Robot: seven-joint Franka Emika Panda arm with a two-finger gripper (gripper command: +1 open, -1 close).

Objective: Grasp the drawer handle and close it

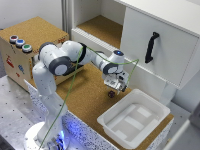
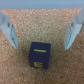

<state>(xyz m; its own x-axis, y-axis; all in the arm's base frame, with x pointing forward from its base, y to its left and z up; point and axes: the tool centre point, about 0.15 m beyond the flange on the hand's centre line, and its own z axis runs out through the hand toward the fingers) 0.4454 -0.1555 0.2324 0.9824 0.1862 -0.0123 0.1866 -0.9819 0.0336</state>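
Pincer [image 1: 118, 86] first: it hangs just right of the exterior frame's centre, pointing down at the cork bench [image 1: 85, 100]. In the wrist view its fingers [image 2: 11, 31] stand wide apart with nothing between them. It holds nothing.

A small dark blue cube [image 2: 41, 56] with yellow markings lies on the cork under the pincer [image 2: 40, 44], well below the fingertips and not touched by either one. In the exterior view the cube [image 1: 111, 93] shows as a dark speck just below the pincer.

Nearest the exterior camera, at the lower right of the frame, sits a white tray [image 1: 107, 120] with nothing in it that I can see. The arm's base stands at the lower left, and a green cable [image 1: 75, 75] loops along the arm.

Further back, at the upper left, is the cork-topped box [image 1: 37, 30] with its coloured buttons [image 1: 20, 42]. The drawer belongs to that box. The arm's shoulder and elbow cover the side of the box that faces the bench, so I cannot find the handle or tell how far the drawer stands out.

Farthest back, at the upper right, is the white cabinet door [image 1: 165, 55] with its upright black handle [image 1: 151, 47], which is not the target.

By my judgement nothing of the task is done yet. The pincer is well apart from the box, so the approach, the grasp and the push are all left.
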